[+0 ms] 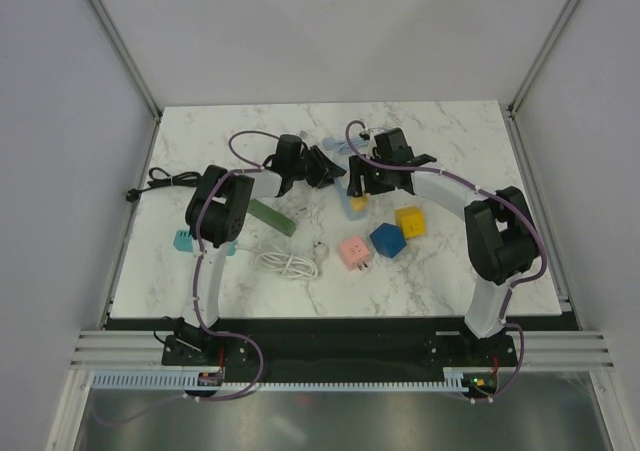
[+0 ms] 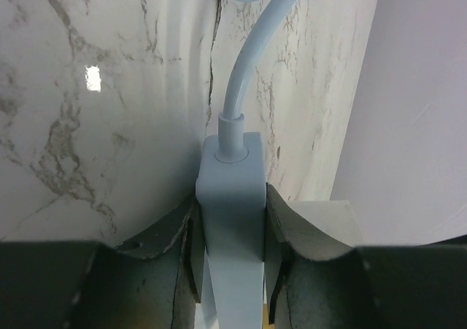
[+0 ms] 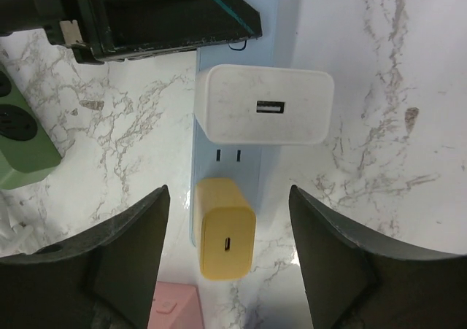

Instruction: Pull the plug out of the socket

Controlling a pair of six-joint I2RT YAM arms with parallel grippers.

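Note:
The socket is a light blue power strip (image 3: 235, 156) lying on the marble table. A white USB plug (image 3: 264, 104) and a yellow plug (image 3: 226, 230) are both seated in it. My right gripper (image 3: 228, 198) hovers open over the yellow plug, one finger on each side, both apart from it. My left gripper (image 2: 232, 212) is shut on the cable end of the strip (image 2: 232, 190), whose pale blue cable (image 2: 248, 66) curves away. From above, the left gripper (image 1: 318, 166) and right gripper (image 1: 358, 179) meet at the strip, with the yellow plug (image 1: 357, 205) just below them.
A green power strip (image 1: 272, 216) lies left of the blue one. Pink (image 1: 354, 252), blue (image 1: 388, 239) and yellow (image 1: 410, 221) cube adapters sit near the front. A coiled white cable (image 1: 288, 263), a teal adapter (image 1: 185, 239) and a black cable (image 1: 165, 179) lie to the left.

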